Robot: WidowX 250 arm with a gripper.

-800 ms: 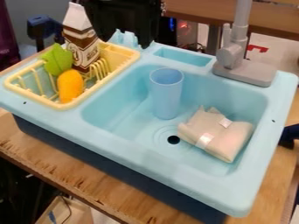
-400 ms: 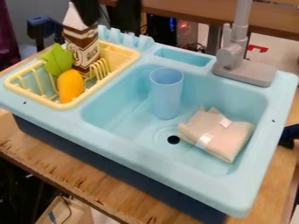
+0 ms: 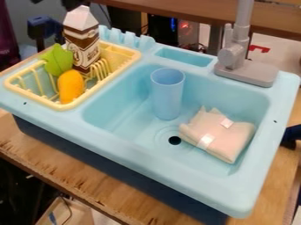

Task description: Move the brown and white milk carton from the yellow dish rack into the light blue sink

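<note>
At the top edge, just above the brown-and-white carton (image 3: 81, 39), a small black piece (image 3: 70, 4) shows; which part of the arm or gripper it is, I cannot tell. The carton stands upright in the yellow dish rack (image 3: 69, 105), behind a green leafy toy (image 3: 57, 60) and an orange-yellow rounded toy (image 3: 70, 86). A blue cup (image 3: 167, 94) is upright inside the light blue sink basin (image 3: 115, 121). To its lower right, a folded beige cloth (image 3: 217, 135) with whitish tags lies on the basin floor, beside the dark drain hole (image 3: 174, 140).
A grey faucet (image 3: 235, 59) rises at the back right of the sink, next to a small recessed tray (image 3: 185, 57). Blue upright prongs (image 3: 126, 38) line the back edge behind the rack. The sink unit rests on a wooden table (image 3: 70, 178).
The black arm has drawn back from behind the rack and prongs toward the top edge, uncovering the carton's top and the prongs. Carton, toys, cup and cloth have stayed in place.
</note>
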